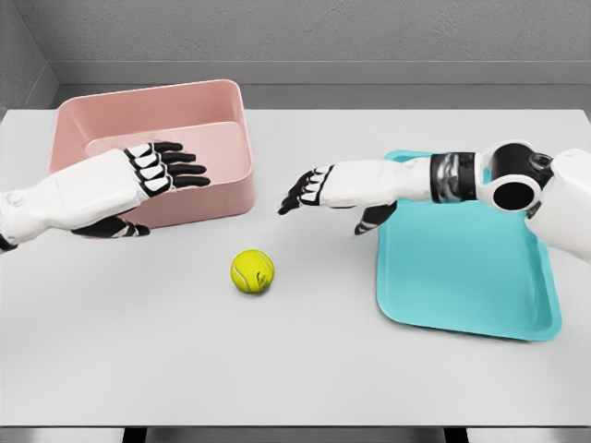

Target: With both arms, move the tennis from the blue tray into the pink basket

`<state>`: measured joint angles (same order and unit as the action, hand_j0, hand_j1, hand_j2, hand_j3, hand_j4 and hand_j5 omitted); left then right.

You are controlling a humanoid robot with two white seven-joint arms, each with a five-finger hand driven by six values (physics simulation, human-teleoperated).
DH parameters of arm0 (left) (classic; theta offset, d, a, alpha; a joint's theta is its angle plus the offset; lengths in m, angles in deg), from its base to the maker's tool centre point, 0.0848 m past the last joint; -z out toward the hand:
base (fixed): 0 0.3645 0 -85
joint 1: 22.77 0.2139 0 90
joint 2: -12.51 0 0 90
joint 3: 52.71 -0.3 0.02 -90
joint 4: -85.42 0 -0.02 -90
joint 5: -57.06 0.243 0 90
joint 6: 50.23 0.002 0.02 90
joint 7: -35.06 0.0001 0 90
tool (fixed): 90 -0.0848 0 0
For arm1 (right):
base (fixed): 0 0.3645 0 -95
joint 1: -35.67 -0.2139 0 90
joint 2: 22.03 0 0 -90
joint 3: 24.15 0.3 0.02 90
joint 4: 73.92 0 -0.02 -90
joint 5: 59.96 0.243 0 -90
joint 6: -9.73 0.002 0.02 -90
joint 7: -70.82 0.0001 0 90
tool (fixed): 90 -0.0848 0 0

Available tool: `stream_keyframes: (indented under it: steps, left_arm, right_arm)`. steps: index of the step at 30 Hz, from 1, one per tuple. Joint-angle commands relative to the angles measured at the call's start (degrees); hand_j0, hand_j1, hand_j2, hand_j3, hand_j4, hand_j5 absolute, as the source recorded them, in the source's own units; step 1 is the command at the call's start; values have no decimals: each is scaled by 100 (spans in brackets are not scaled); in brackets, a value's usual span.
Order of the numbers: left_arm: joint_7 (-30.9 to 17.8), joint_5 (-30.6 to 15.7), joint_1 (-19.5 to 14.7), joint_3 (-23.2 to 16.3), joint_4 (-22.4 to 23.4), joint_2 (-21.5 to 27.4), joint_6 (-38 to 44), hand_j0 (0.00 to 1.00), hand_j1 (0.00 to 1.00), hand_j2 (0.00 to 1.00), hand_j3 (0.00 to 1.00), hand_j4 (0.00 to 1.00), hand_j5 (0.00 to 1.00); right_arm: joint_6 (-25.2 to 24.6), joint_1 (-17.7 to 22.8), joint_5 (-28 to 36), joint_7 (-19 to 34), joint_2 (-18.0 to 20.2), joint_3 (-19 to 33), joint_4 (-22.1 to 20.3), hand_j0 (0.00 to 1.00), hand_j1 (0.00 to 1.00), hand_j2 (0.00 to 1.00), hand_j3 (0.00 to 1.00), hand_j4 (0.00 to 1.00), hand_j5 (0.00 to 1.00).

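Both robot hands, left and right, hover flat, fingers spread, above tennis ball.

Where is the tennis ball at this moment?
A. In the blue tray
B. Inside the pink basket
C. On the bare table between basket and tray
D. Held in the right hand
C: the tennis ball lies on the table, apart from the pink basket and the blue tray, with the left hand and right hand both open and empty.
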<state>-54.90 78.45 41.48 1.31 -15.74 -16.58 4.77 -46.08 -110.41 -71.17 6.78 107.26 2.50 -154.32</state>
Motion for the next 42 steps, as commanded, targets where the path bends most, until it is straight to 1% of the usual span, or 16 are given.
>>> stream_keyframes:
  steps: [1,3,5,7,8,10,11,14,15,17,19,20,23,26,31,42]
  left_arm:
    - [-22,85,-9,-32,0,-114,0,100,100,100,100,100,100]
    - [-417,366,-17,-32,0,-290,0,100,100,100,100,100,100]
    - [-778,568,-9,-41,0,-580,0,100,100,100,100,100,100]
    - [-804,858,-70,-357,0,-703,0,100,100,100,100,100,100]
    - [-804,919,-123,-498,0,-773,0,100,100,100,100,100,100]
    - [-804,1025,-386,-937,0,-958,0,100,100,100,100,100,100]
    - [-804,1051,-422,-1078,9,-976,0,100,100,100,100,100,100]
    - [-804,1183,-518,-1474,9,-1178,0,100,100,100,100,100,100]
    - [-787,1183,-597,-1474,9,-1178,0,100,100,100,100,100,100]
    - [-760,1139,-641,-1474,9,-1204,0,100,100,100,100,100,100]
    - [-760,1087,-633,-1421,9,-1195,0,100,100,100,100,100,100]
    - [-760,1060,-624,-1430,9,-1195,0,100,100,100,100,100,100]
    - [-743,929,-598,-1403,9,-1169,0,100,100,100,100,100,100]
    - [-734,577,-580,-1368,9,-1125,0,100,100,100,100,100,100]
    - [-752,533,-615,-1377,79,-1116,0,100,100,100,100,100,100]
    - [-804,647,-650,-1465,448,-1336,0,100,100,100,100,100,100]
  right_arm:
    - [80,26,118,-3,589,384,-2,100,100,100,100,100,100]
    - [80,237,118,-3,800,876,15,100,100,100,100,100,100]
    - [80,325,145,-3,984,1061,42,100,100,100,100,100,100]
    - [80,369,435,-3,967,1105,86,100,100,100,100,100,100]
    - [80,387,435,-3,941,1140,156,100,100,100,100,100,100]
    - [80,624,426,-12,949,1562,174,100,100,100,100,100,100]
    - [80,677,417,-3,958,1641,182,100,100,100,100,100,100]
    - [80,651,426,-29,897,1659,288,100,100,100,100,100,100]
    - [80,650,426,-117,888,1659,305,100,100,100,100,100,100]
    - [80,668,426,-864,870,1650,332,100,100,100,100,100,100]
    - [80,1072,426,-1549,870,1641,332,100,100,100,100,100,100]
    - [80,1090,426,-1681,870,1632,332,100,100,100,100,100,100]
    - [80,1169,426,-1682,905,1659,358,100,100,100,100,100,100]
    - [80,1178,426,-1690,932,1720,947,100,100,100,100,100,100]
    - [80,1450,426,-1682,1116,1720,991,100,100,100,100,100,100]
    - [80,1591,426,-1682,1108,1782,1000,100,100,100,100,100,100]
